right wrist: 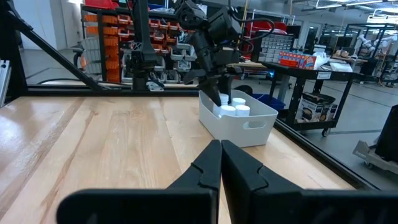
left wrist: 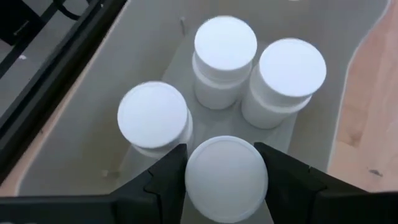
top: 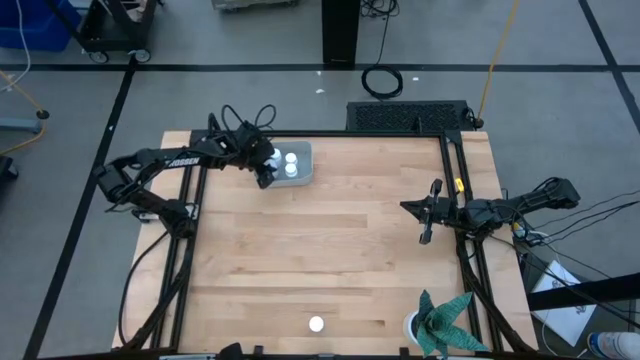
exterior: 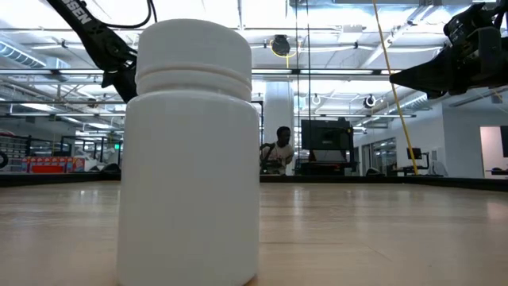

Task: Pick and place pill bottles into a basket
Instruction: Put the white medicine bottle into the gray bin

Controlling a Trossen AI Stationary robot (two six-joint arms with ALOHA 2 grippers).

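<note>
Bottles [left wrist: 225,59]: white, flat caps, in basket [left wrist: 124,74] | left end effector [left wrist: 226,180] around a fourth | right end effector [right wrist: 221,163] closed

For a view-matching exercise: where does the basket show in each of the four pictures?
High view: the basket sits at the table's far edge, left of centre, under the left pincer.
Low view: not in it.
Left wrist view: its inside fills most of the frame.
Right wrist view: right of centre.
Shared landmark: the white bottles inside it.
</note>
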